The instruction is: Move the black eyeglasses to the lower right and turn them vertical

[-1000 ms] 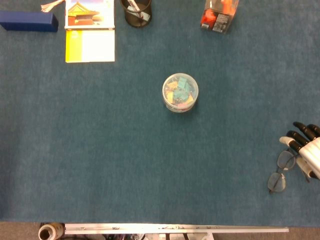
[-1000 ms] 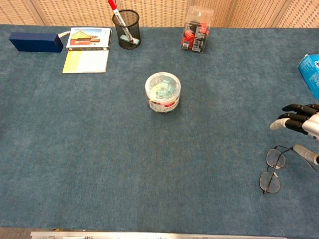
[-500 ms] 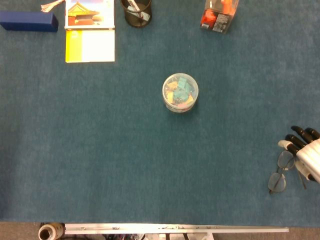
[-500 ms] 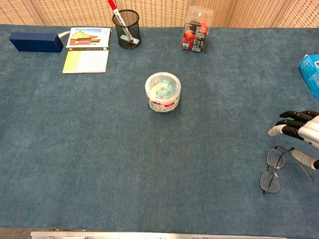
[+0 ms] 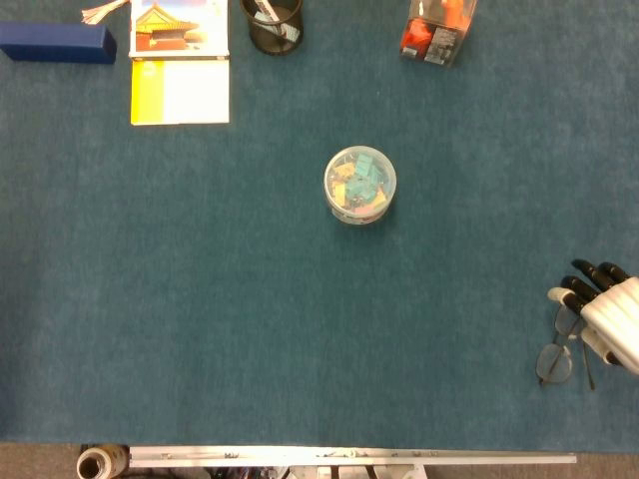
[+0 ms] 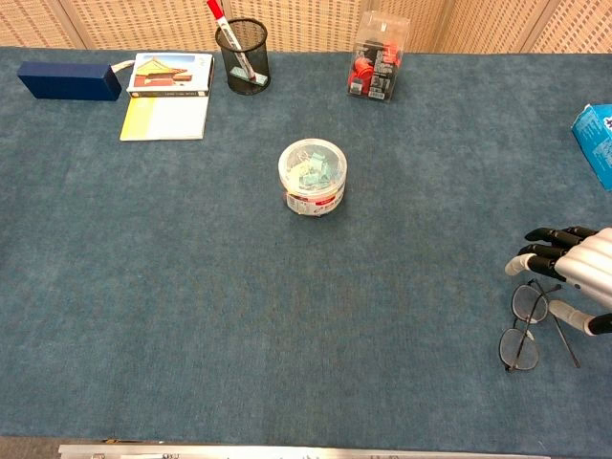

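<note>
The black-tipped fingers (image 6: pixel 534 259) of the right hand (image 6: pixel 577 270) are reaching, spread and holding nothing, over the far lens of the thin black wire-framed eyeglasses (image 6: pixel 524 330), which are lying near the bench's (image 6: pixel 191 287) near right corner, roughly vertical already. The folding of their open arm is under way; next, probably, any final straightening calls for a light nudge.

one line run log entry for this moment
stage: folding the glasses | black eyeglasses: lower right, lenses stacked vertically | right robot hand: over glasses, contact unclear | left robot hand: not in view
</note>
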